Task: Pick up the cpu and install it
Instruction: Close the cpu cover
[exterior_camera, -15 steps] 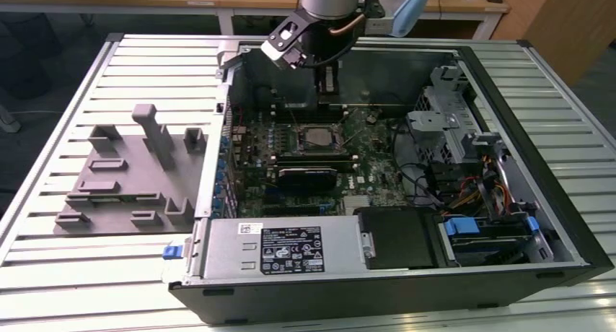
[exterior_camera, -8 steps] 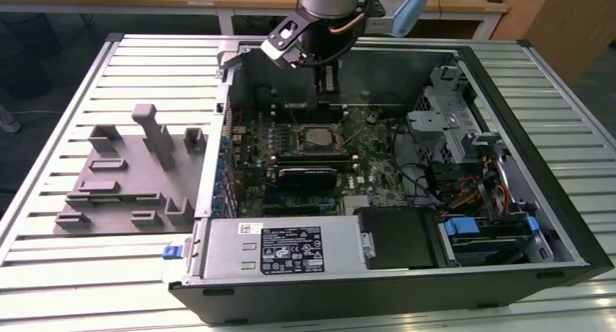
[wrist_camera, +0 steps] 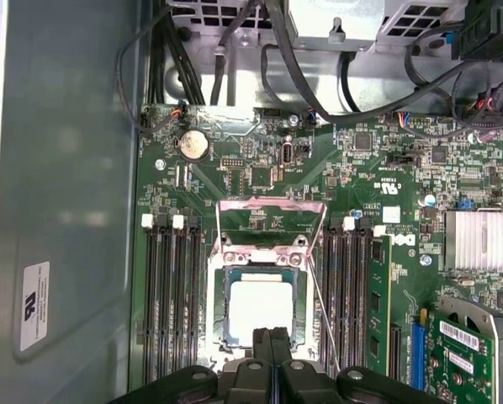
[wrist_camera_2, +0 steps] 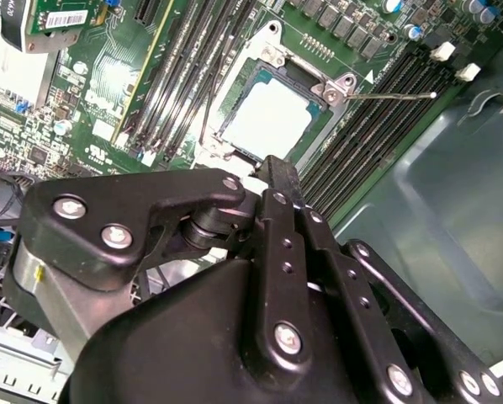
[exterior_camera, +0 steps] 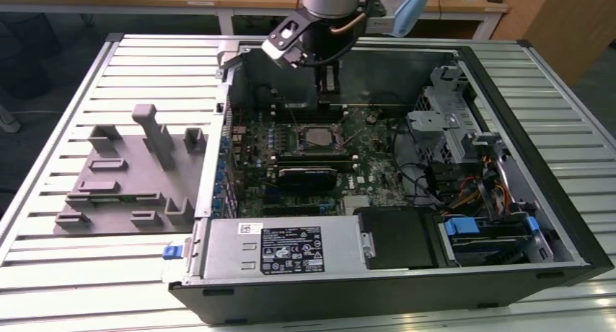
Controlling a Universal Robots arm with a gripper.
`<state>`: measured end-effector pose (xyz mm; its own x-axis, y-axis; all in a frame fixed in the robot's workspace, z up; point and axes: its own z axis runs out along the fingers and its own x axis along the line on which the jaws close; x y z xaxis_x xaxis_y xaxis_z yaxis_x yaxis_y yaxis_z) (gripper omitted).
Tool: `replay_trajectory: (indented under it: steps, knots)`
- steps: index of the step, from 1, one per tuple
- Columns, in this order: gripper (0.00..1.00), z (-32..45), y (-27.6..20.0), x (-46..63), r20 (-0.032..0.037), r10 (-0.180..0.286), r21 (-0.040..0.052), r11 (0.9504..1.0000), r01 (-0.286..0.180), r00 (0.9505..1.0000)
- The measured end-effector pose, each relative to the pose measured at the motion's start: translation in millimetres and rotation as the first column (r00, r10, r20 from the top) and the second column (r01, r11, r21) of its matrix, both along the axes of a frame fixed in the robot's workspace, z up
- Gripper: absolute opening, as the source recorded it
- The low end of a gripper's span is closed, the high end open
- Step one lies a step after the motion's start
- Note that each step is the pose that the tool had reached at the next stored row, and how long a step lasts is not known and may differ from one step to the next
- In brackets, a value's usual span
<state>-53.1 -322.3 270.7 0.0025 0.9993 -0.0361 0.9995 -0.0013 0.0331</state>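
You will find the small flat square cpu with a silvery-grey metal top (wrist_camera: pixel 260 307) lying in the square dark metal-framed socket (wrist_camera: pixel 219 303), on the green motherboard (wrist_camera: pixel 260 168) inside the open black computer case (exterior_camera: pixel 385 296). In both wrist views it sits level within the frame, its top plate uncovered. The socket's silvery hinged load plate (wrist_camera: pixel 272 203) stands swung open beside the socket, and the thin wire retaining lever (wrist_camera: pixel 323 320) lies unlatched along one side. The black end effector (wrist_camera: pixel 271 332) hangs over one edge of the cpu. Its two fingers are pressed together with only a seam between them, and nothing is held. The tips do not touch the chip. In the exterior view the case rests on a slatted metal counter (exterior_camera: pixel 58 94). On the counter, at the exterior view's left of the case, lies a grey plastic tray with upright posts (exterior_camera: pixel 106 191).
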Motion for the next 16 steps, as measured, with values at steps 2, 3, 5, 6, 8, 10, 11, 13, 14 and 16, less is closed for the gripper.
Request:
replay_trajectory:
  steps: [2, 3, 5, 6, 8, 10, 11, 13, 14, 16]
  knots:
    - [0.11, 0.0, 0.0, 1.9, 0.0000, 0.000, 0.0001, 1.0000, 0.000, 1.0000]
    - [0.11, 0.0, 0.0, 3.1, 0.0000, 0.000, 0.0001, 1.0000, 0.000, 1.0000]
    - [0.11, -0.1, 0.0, 5.9, -0.0001, 0.000, 0.0002, 1.0000, 0.000, 1.0000]
    - [0.11, -0.1, 0.0, 7.4, -0.0003, 0.000, 0.0001, 1.0000, 0.000, 1.0000]
    - [0.11, -0.1, 0.0, 10.6, -0.0005, 0.000, 0.0001, 1.0000, 0.000, 1.0000]
    - [0.11, -0.1, 0.0, 14.2, -0.0007, 0.000, 0.0002, 1.0000, 0.000, 1.0000]
    - [0.11, -0.1, 0.0, 16.1, -0.0009, 0.000, 0.0002, 1.0000, 0.000, 1.0000]
    - [0.11, -0.1, 0.0, 19.9, -0.0012, 0.000, 0.0002, 1.0000, 0.000, 1.0000]
    - [0.11, -0.1, 0.0, 21.8, -0.0013, 0.000, 0.0001, 1.0000, 0.000, 1.0000]
    - [0.11, -0.1, 0.0, 25.9, -0.0016, 0.000, 0.0003, 1.0000, 0.000, 1.0000]
